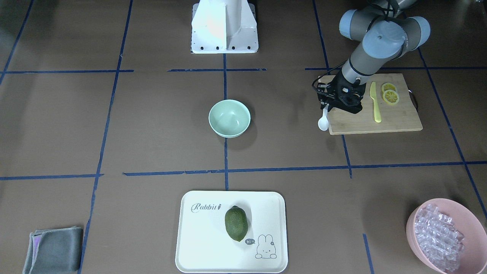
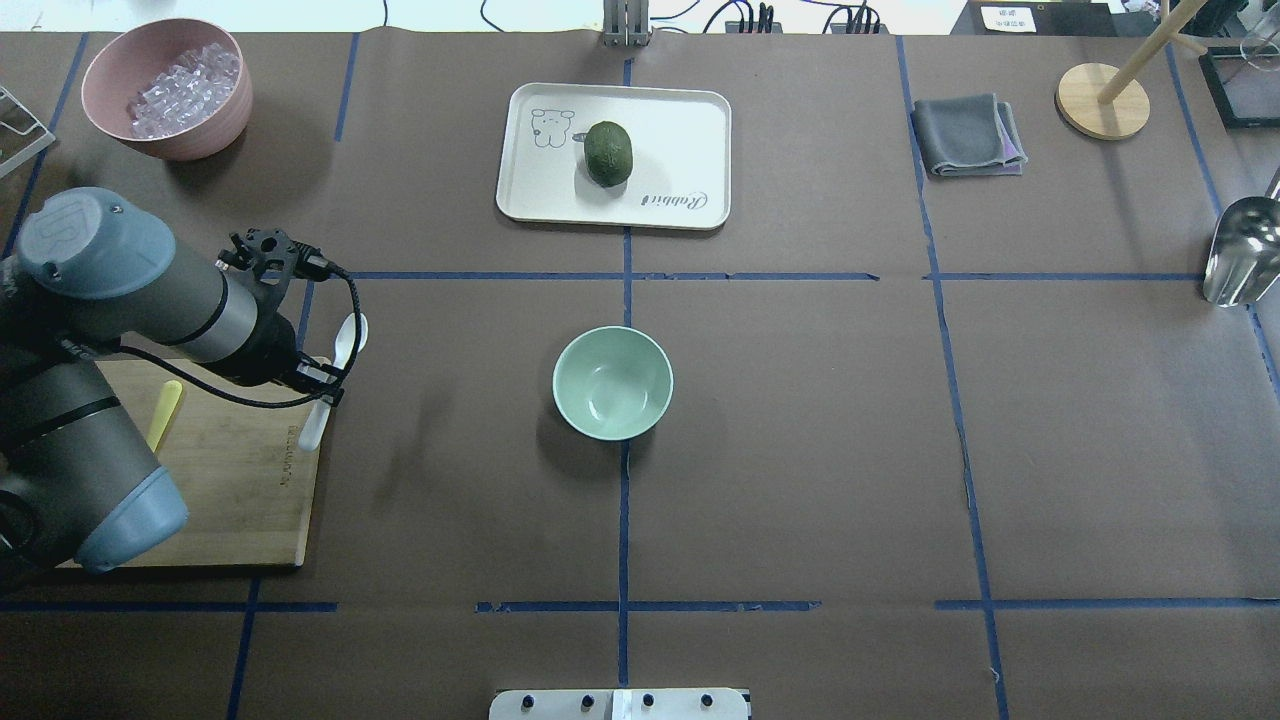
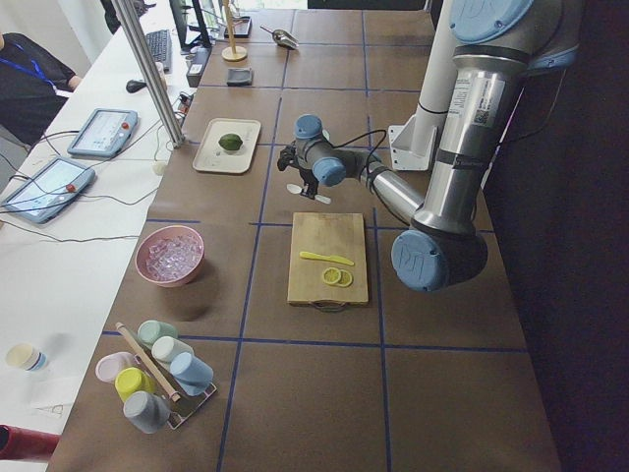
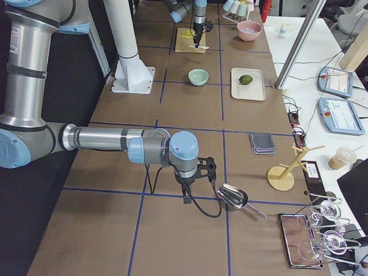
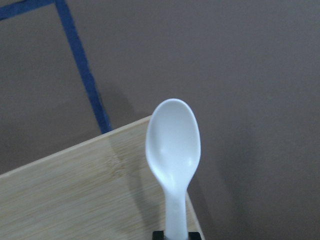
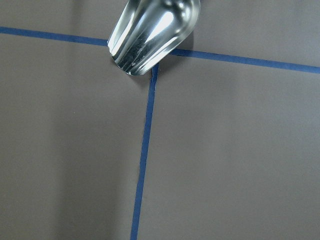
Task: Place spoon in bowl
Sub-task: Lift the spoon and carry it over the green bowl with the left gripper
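Note:
My left gripper (image 1: 331,103) is shut on the handle of the white plastic spoon (image 1: 323,121) and holds it just above the corner of the wooden cutting board (image 1: 399,120). In the left wrist view the spoon's scoop (image 5: 173,147) points away from the gripper, hollow side up, and casts a shadow on the board. From overhead the spoon (image 2: 345,338) sticks out both sides of the gripper (image 2: 318,378). The mint-green bowl (image 1: 229,118) is empty, mid-table, well apart from the spoon; it also shows overhead (image 2: 612,382). My right gripper (image 4: 198,172) hangs far off; I cannot tell whether it is open or shut.
A yellow knife (image 1: 376,102) and lemon slices (image 1: 390,95) lie on the board. A white tray (image 1: 190,243) holds a green fruit (image 1: 236,223). A pink bowl of clear chunks (image 1: 445,236) and a grey cloth (image 1: 53,249) sit at the corners. A metal scoop (image 6: 150,35) lies under the right wrist.

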`<action>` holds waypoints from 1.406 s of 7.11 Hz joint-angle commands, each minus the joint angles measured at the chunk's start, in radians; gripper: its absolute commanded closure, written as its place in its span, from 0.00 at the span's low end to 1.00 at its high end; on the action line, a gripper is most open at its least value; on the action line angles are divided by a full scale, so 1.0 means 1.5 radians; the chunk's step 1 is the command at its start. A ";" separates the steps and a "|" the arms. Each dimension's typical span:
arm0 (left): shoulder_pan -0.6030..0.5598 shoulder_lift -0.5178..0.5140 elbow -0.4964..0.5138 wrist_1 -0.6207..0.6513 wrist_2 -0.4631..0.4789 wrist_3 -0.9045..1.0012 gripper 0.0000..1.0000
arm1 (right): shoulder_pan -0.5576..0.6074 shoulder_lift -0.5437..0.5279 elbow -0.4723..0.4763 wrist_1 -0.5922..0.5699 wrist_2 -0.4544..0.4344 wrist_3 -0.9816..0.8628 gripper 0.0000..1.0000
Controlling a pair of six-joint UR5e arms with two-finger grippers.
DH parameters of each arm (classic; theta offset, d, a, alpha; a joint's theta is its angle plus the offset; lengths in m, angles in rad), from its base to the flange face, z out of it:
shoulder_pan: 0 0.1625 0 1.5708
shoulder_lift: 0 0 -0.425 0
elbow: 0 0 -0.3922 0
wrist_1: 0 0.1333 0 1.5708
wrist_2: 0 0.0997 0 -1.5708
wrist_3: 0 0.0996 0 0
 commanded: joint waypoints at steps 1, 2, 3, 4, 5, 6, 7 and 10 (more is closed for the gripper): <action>0.012 -0.130 0.018 0.084 0.001 -0.086 1.00 | 0.000 0.000 -0.001 0.000 0.000 0.000 0.00; 0.050 -0.176 0.035 0.092 0.005 -0.135 1.00 | 0.000 0.000 -0.001 0.000 0.000 0.000 0.00; 0.067 -0.244 0.097 0.092 0.011 -0.164 1.00 | 0.000 0.000 -0.002 0.000 0.000 0.000 0.00; 0.099 -0.311 0.160 0.092 0.049 -0.183 1.00 | 0.000 0.000 -0.001 0.000 0.001 0.001 0.00; 0.132 -0.332 0.185 0.090 0.080 -0.184 1.00 | 0.000 0.000 -0.001 0.000 0.001 0.001 0.00; 0.135 -0.336 0.186 0.090 0.080 -0.185 1.00 | 0.000 0.000 -0.002 0.000 0.000 0.001 0.00; 0.138 -0.342 0.186 0.090 0.079 -0.185 1.00 | 0.000 0.001 -0.002 0.000 0.000 0.001 0.00; 0.145 -0.343 0.188 0.087 0.075 -0.176 0.92 | 0.000 0.001 -0.003 0.000 0.000 0.001 0.00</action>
